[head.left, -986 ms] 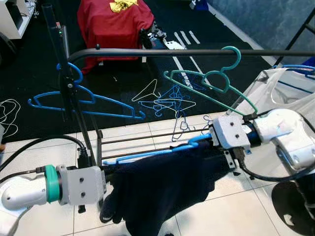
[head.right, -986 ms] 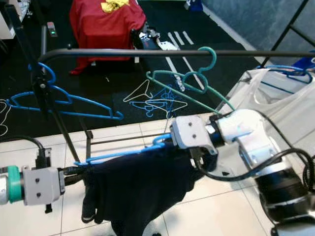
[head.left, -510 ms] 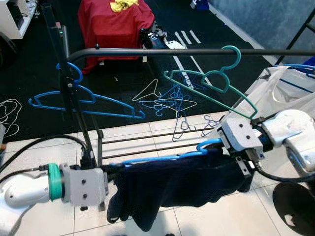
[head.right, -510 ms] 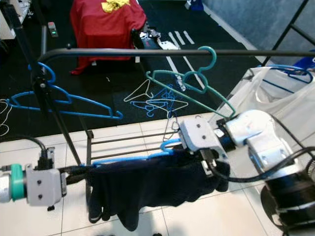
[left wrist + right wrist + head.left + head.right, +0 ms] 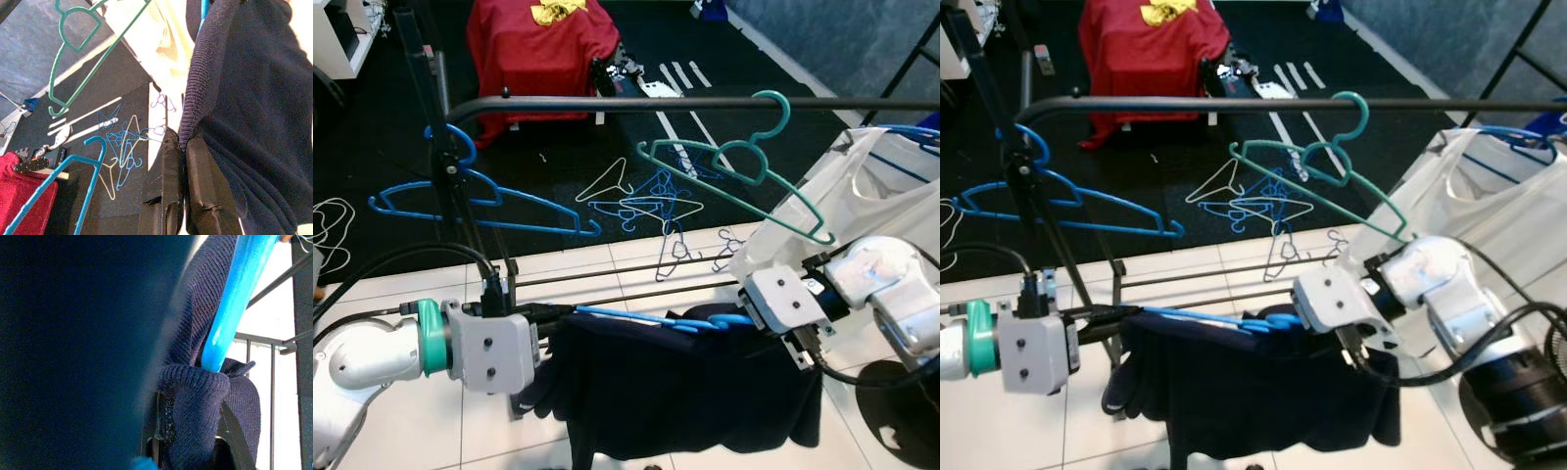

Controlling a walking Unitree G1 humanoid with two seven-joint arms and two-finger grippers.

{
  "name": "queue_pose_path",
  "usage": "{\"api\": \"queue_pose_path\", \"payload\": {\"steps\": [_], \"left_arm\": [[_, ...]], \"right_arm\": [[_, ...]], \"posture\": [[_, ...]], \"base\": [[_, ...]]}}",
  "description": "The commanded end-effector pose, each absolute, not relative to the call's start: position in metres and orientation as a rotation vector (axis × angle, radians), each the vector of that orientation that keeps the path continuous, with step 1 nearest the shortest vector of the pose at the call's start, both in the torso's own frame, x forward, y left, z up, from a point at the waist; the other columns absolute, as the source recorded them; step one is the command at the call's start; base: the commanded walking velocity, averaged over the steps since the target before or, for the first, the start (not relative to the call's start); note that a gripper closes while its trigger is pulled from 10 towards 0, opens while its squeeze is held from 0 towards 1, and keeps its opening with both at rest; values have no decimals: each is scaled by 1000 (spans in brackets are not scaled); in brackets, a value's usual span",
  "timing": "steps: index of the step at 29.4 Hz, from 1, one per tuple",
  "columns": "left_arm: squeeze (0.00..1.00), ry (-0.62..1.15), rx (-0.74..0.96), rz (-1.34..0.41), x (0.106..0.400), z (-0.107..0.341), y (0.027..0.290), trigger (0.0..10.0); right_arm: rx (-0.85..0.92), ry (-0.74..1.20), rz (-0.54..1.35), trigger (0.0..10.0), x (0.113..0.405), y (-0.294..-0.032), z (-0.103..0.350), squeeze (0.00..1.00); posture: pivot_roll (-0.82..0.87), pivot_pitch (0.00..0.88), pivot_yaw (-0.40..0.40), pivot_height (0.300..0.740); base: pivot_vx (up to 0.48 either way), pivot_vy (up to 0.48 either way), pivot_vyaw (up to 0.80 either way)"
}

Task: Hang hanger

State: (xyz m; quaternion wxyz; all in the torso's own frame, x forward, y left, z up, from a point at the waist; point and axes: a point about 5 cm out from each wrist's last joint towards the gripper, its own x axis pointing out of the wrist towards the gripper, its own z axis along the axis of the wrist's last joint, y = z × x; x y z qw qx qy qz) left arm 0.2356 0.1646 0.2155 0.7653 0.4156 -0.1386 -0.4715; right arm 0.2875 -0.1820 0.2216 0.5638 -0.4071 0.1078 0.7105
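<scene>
My left gripper (image 5: 546, 328) at 8 o'clock of head view, fingers (image 5: 168, 196) pressed together on dark navy sweater (image 5: 685, 392) edge. My right gripper (image 5: 739, 318) at 4 o'clock, clamped on sweater knit beside blue hanger (image 5: 636, 317) (fingers mostly buried in wool, so grip on hanger itself unclear). Hanger lies level between both grippers, sweater draped over it, below rack rail (image 5: 705, 102). Green hanger (image 5: 744, 166) hooked on rail at 1 o'clock. Second blue hanger (image 5: 480, 201) on rack post at 10 o'clock.
</scene>
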Motion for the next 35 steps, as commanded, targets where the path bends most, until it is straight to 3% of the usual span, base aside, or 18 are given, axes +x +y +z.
{"api": "queue_pose_path", "payload": {"steps": [1, 11, 18, 19, 22, 24, 26, 29, 31, 35], "left_arm": [[0, -305, 908, -1011, 235, 220, 169, 0], [0, -318, 932, -1035, 231, 226, 169, 0], [0, -402, 755, -1018, 241, 238, 148, 0], [0, -459, 635, -999, 250, 243, 131, 0], [0, -459, 635, -999, 250, 243, 131, 0], [0, -481, 491, -1089, 251, 239, 94, 0], [0, -481, 491, -1089, 251, 239, 94, 0], [0, -417, 464, -1222, 239, 226, 84, 0], [0, -343, 448, -1295, 231, 220, 91, 0], [0, -325, 446, -1310, 229, 219, 94, 0]], "right_arm": [[-981, 298, 1668, 0, 287, -187, 218, 0], [-1008, 347, 1661, 0, 291, -189, 208, 0], [-917, 209, 1724, 0, 286, -163, 213, 0], [-864, 94, 1774, 0, 281, -142, 222, 0], [-864, 94, 1774, 0, 281, -142, 222, 0], [-780, -62, 1856, 0, 269, -117, 237, 0], [-780, -62, 1856, 0, 269, -117, 237, 0], [-751, -111, 1876, 0, 267, -111, 245, 0], [-757, -122, 1851, 0, 271, -112, 250, 0], [-760, -123, 1842, 0, 272, -113, 250, 0]], "posture": [[27, 91, 36, 740], [25, 89, 37, 740], [25, 77, 41, 740], [20, 68, 40, 740], [20, 68, 40, 740], [13, 62, 40, 740], [13, 62, 40, 740], [11, 59, 41, 740], [8, 63, 41, 740], [9, 64, 41, 740]], "base": [[0, 0, 0], [0, 0, 0], [0, 0, 0], [0, 0, 0], [0, 0, 0], [0, 0, 0], [0, 0, 0], [0, 0, 0], [0, 0, 0], [0, 0, 0]]}}
